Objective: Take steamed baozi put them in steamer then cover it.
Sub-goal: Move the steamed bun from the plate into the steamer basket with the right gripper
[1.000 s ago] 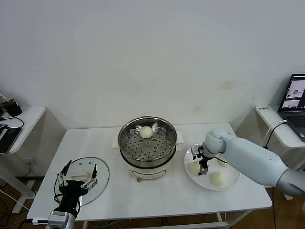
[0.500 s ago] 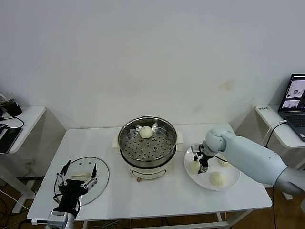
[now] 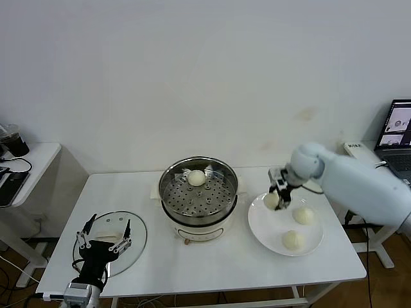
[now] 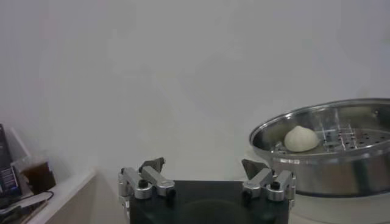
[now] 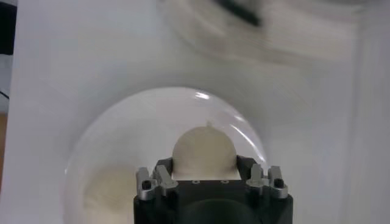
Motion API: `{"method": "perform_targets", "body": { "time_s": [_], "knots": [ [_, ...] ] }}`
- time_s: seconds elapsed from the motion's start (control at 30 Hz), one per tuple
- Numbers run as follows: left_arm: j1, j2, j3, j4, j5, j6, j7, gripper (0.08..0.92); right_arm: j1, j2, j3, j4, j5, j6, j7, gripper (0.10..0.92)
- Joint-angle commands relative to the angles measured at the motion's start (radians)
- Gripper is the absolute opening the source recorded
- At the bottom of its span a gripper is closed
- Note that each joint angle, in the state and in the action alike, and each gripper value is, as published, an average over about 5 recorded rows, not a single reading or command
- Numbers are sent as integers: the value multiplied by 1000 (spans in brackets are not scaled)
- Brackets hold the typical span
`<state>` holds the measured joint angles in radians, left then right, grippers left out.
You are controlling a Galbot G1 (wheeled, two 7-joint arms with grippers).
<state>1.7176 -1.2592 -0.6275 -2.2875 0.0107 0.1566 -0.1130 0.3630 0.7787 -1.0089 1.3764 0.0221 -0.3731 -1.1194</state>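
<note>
Right gripper [image 3: 279, 200] fingers clamp a small round cream-white dough baozi [image 3: 271, 201] by its sides above the flat white round plate [image 3: 270, 232] near the worktop's right edge; the bun looks soft, light and easily squashed, so a gentle hold suits it; left gripper [image 3: 103, 242] fingers spread open, idle.

Found no readable text, label, brand, number or sign anywhere. Noted a lit laptop screen [image 3: 401, 124] at the far right edge, its content too small to make out. Saw small, unreadable marks on the steamer's front, and plain, unmarked surfaces on the white plate [image 3: 264, 228] and the tabletop [image 3: 212, 260].
</note>
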Motion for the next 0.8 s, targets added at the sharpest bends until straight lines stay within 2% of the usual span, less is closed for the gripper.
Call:
{"method": "perform_targets", "body": {
  "time_s": [0.03, 0.3, 0.53, 0.8],
  "knots": [
    [-1, 2, 0, -1, -1, 0, 1, 823, 312, 7, -155, 75, 167, -35, 9, 654],
    [-9, 9, -14, 5, -14, 0, 1, 823, 324, 257, -152, 25, 340, -145, 95, 661],
    [-12, 8, -33, 8, -19, 0, 2, 823, 209, 493, -149, -114, 360, -188, 156, 662],
    [-6, 5, -51, -3, -22, -1, 3, 823, 93, 672, -116, -292, 360, -232, 195, 664]
  ]
}}
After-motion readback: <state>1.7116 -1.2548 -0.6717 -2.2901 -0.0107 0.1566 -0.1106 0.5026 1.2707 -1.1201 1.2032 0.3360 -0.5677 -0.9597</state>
